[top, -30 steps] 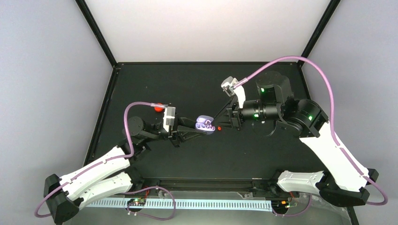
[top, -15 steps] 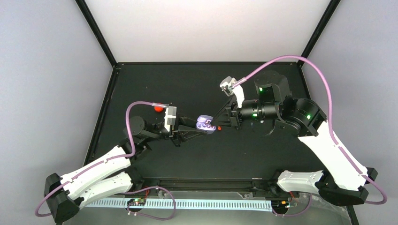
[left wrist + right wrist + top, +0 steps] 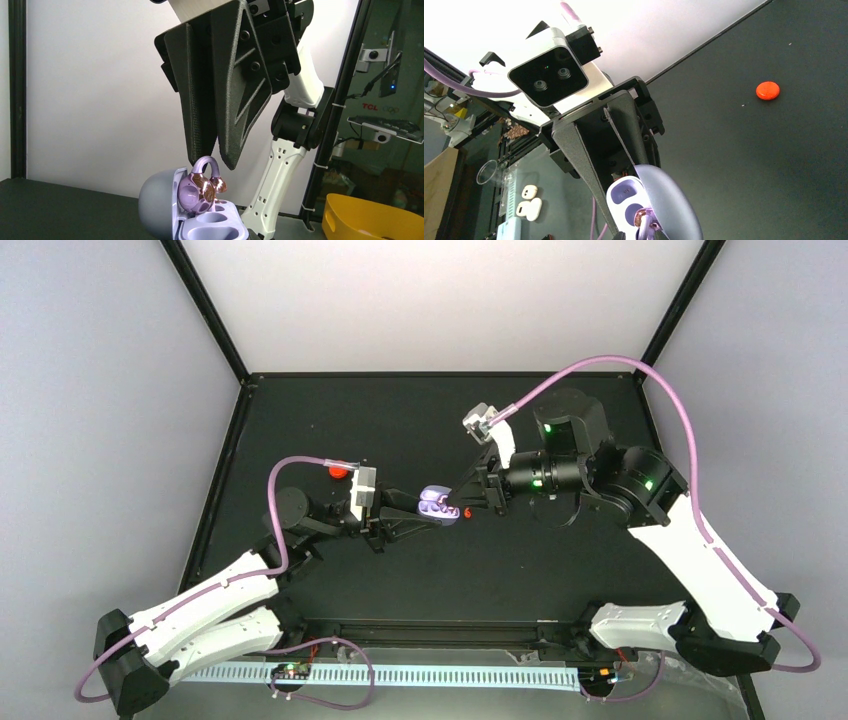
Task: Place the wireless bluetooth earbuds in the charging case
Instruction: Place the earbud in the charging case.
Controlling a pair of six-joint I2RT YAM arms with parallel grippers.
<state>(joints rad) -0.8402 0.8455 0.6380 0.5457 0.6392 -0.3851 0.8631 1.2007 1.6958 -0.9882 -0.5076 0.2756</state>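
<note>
Right jaws straddle purple earbud (image 3: 192, 192); actual contact hard to tell.

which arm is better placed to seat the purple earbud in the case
Right: the right hand straddles the purple earbud over the open charging case; the left hand holds that case.

black tabletop (image 3: 400, 410), pale walls (image 3: 440, 300), black frame (image 3: 205, 308)
</note>
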